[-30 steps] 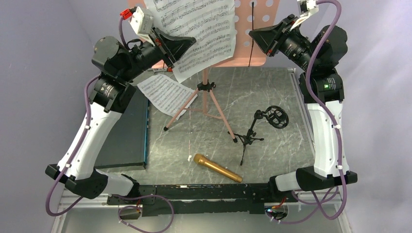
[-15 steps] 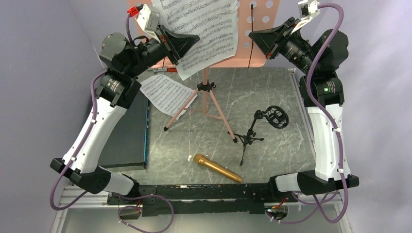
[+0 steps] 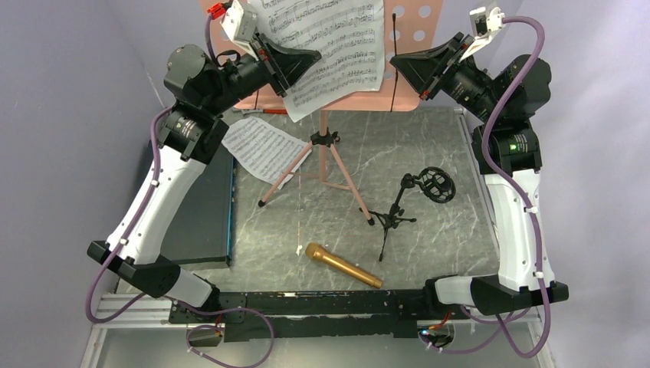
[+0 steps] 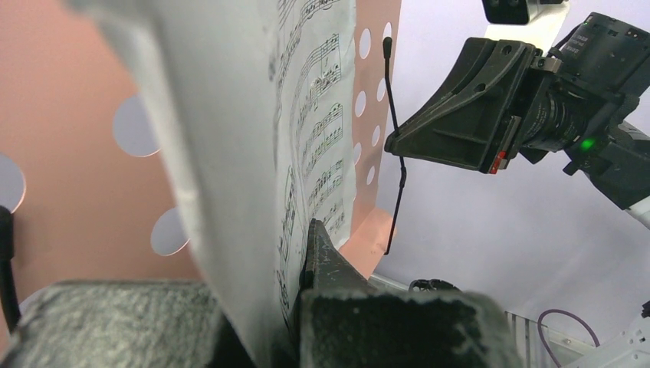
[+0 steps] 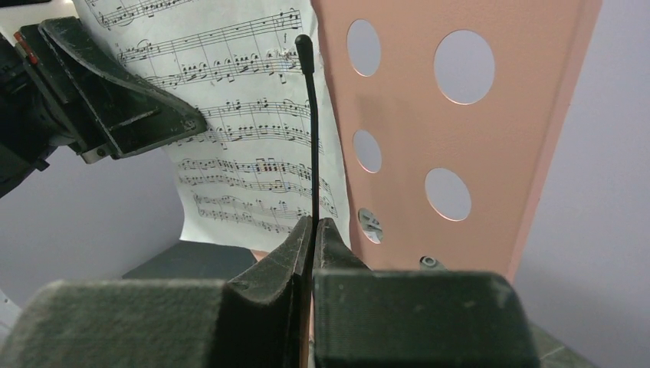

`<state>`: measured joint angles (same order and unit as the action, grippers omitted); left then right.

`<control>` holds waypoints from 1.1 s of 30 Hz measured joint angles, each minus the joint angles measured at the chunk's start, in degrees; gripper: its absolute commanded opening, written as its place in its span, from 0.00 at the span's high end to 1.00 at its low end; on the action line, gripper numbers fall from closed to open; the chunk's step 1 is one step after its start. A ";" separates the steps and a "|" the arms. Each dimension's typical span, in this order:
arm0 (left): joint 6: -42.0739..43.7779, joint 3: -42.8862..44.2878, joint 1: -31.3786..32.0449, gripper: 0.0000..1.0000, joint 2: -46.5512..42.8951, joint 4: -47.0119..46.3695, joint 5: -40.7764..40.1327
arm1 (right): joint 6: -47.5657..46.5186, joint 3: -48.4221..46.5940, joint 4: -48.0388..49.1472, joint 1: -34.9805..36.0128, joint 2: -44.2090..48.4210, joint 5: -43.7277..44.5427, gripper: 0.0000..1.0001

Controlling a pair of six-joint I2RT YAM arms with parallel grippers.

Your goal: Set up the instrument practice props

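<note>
Sheet-music page (image 3: 337,46) now higher on pink music stand (image 5: 398,115), upper centre; left gripper (image 4: 290,261) clamped on its edge. Right gripper (image 5: 313,227) just closed on stand's black retainer wire (image 5: 313,130). Probably pulling wire aside to tuck page. Second page (image 3: 260,146), gold microphone (image 3: 343,264) pending.

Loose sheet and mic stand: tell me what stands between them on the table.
The pink music stand's legs stand between the loose sheet and the mic stand. The top view shows this.

music stand (image 3: 408,21): pink, round holes | pages (image 3: 337,38): white, black notes | microphone (image 3: 343,265): gold | table (image 3: 429,130): grey marble
</note>
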<state>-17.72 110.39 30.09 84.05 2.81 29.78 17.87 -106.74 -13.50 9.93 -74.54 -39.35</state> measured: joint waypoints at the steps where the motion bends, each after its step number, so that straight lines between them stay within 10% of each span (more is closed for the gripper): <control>1: -0.09 0.20 0.00 0.97 0.22 -0.13 0.39 | -0.07 0.11 0.20 -0.02 0.02 -0.20 1.00; 33: -5.01 10.43 3.76 0.97 9.88 -3.28 9.07 | -0.26 0.44 0.76 -0.04 0.33 -1.66 1.00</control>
<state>-22.72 120.81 33.85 93.93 -0.47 38.85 17.61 -106.30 -12.73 9.89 -74.22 -41.01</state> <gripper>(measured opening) 0.032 0.034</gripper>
